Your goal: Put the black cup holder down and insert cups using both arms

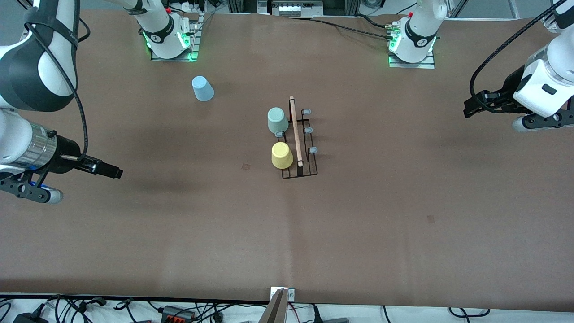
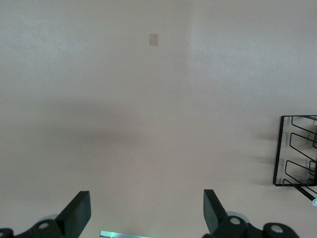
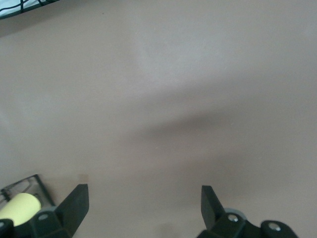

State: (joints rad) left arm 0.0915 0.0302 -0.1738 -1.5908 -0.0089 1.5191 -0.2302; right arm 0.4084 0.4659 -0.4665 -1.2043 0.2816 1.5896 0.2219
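The black cup holder (image 1: 299, 176) stands mid-table, its wooden rod (image 1: 296, 134) on top. A sage green cup (image 1: 277, 120) and a yellow cup (image 1: 282, 155) sit upside down on prongs on its right-arm side. Three grey-capped prongs (image 1: 309, 130) on the left-arm side are bare. A light blue cup (image 1: 202, 88) stands upside down on the table near the right arm's base. My left gripper (image 1: 471, 107) (image 2: 146, 210) hangs open over bare table at the left arm's end. My right gripper (image 1: 112, 172) (image 3: 142, 203) hangs open at the right arm's end, the yellow cup (image 3: 20, 208) showing at the frame's edge.
Both arm bases (image 1: 170, 40) (image 1: 415, 42) stand along the table edge farthest from the front camera. Cables and plugs (image 1: 175, 312) lie off the nearest edge, beside a small mount (image 1: 281, 296). Two small tape marks (image 1: 245, 166) (image 1: 431, 219) are on the brown tabletop.
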